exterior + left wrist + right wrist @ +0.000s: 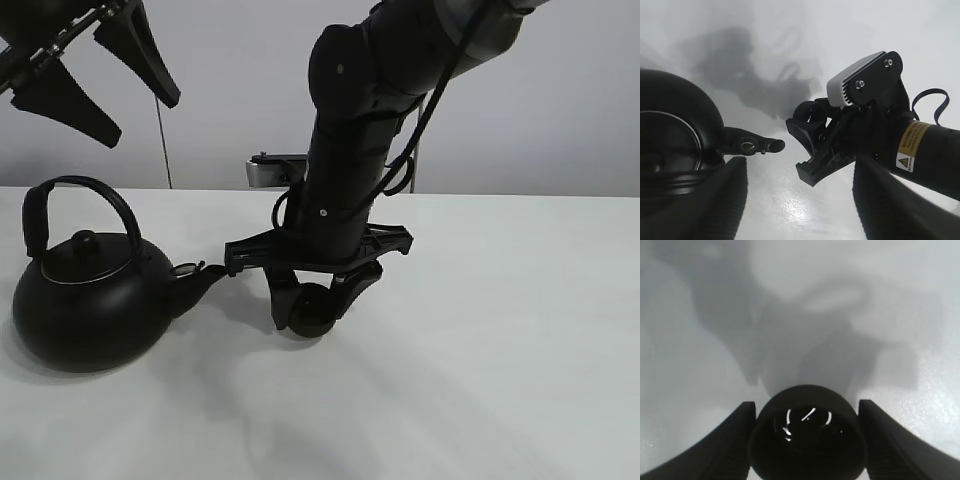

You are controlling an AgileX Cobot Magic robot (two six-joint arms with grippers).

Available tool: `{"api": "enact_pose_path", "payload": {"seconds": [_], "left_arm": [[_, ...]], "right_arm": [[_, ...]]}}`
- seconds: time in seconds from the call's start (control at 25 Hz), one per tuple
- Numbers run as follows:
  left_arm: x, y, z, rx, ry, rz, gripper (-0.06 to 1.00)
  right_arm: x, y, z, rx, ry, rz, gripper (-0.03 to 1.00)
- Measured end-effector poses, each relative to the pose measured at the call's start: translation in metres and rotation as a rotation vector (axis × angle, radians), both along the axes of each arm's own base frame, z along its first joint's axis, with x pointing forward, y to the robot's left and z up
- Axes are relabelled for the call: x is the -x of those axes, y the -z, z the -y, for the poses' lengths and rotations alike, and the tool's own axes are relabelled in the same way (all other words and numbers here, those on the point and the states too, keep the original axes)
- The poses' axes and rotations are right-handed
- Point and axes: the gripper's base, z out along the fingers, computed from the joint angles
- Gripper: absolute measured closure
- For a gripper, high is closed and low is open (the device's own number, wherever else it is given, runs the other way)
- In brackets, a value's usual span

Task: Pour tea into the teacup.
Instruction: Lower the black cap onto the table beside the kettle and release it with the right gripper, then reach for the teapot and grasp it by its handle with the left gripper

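The teacup [312,308], small, round and black, sits on the white table [500,350] in the middle. My right gripper [316,316] reaches down over it with a finger against each side, shut on it. In the right wrist view the teacup [807,435] fills the gap between the fingers [735,440]. The black kettle [85,300] with its arched handle stands at the left, and its spout [200,285] points toward the teacup. My left gripper [140,120] hangs open and empty high above the kettle. The left wrist view shows the kettle [675,135], its spout [757,145] and the right gripper [820,145].
The right arm [350,150] stands over the middle of the table. A small grey and black camera is mounted on it. A thin cable [163,140] hangs at the back left. The wall behind is plain.
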Motion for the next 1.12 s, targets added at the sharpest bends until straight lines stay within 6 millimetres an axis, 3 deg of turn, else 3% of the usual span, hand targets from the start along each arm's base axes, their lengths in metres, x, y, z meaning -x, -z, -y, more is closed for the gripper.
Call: {"api": "enact_pose_path", "payload": {"seconds": [0.52, 0.72, 1.12], "left_arm": [[0.0, 0.0, 0.0, 0.0, 0.0, 0.0, 0.49], [0.0, 0.0, 0.0, 0.0, 0.0, 0.0, 0.49], [0.0, 0.0, 0.0, 0.0, -0.001, 0.001, 0.49]], "right_arm": [[0.002, 0.007, 0.001, 0.029, 0.006, -0.048, 0.57], [0.003, 0.006, 0.002, 0.029, 0.006, -0.048, 0.42], [0.001, -0.039, 0.011, 0.023, 0.012, 0.051, 0.39]]}}
